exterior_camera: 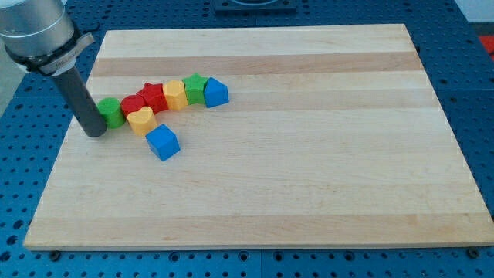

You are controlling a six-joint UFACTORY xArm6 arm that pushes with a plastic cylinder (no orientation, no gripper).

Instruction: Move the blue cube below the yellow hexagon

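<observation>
At the view's left edge of the board [309, 201], my tip [96, 133] rests just beside the green block [111, 111]; it is a bare rod that grips nothing. Rightward lies the blue cube [163, 142], seemingly touching the yellow heart [141, 120]. Approach from the cube's left, nudging it rightward under the yellow hexagon [175, 95].

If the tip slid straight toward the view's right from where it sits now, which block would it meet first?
Most likely the green block: my tip rests on the board just to its left, slightly lower in the view. If it slips under that one, the yellow heart comes next. Depth is uncertain.
</observation>
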